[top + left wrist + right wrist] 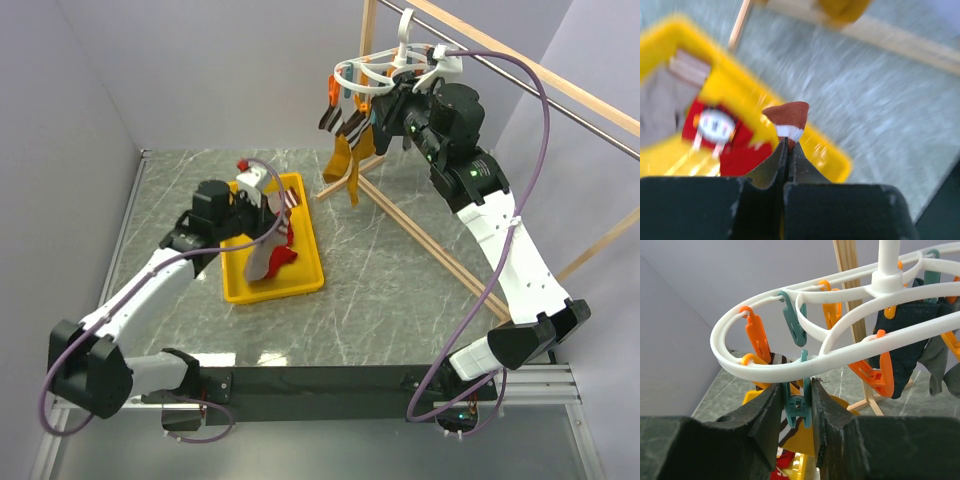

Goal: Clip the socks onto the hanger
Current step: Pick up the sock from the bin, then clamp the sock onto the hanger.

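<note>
Socks [282, 262] are lying limp in the yellow tray [280, 292], while the left gripper [788, 150] is clenching one light, floppy sock [788, 114] by its rust-red tip. The right gripper [796, 390] is squeezing a teal clip [798, 410] on the hanger [765, 371], likely awaiting that thin edge.

Top view — bright, even, diffuse light; we find only faint, soft shadows on the table [400, 300]. Left wrist view — heavy motion blur; the yellow tray [827, 155] is smeared, with pale glare streaks. Right wrist view: we record the hanger [770, 374] sharp, background mildly soft.
</note>
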Action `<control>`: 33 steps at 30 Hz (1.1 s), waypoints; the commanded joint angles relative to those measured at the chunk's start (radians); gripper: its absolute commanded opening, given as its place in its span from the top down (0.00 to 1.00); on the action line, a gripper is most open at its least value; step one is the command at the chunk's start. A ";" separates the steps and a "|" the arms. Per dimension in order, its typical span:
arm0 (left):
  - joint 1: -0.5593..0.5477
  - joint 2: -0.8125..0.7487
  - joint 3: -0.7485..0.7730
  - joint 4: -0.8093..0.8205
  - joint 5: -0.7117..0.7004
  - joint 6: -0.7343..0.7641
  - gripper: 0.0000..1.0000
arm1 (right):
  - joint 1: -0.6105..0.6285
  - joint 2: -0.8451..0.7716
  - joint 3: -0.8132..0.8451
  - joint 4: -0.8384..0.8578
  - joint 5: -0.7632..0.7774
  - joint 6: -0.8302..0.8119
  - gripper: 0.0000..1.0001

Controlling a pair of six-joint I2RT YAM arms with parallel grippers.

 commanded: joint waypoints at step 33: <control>-0.428 0.382 0.734 0.312 -0.367 -0.316 0.99 | -0.006 -0.100 0.006 0.054 -0.037 0.028 1.00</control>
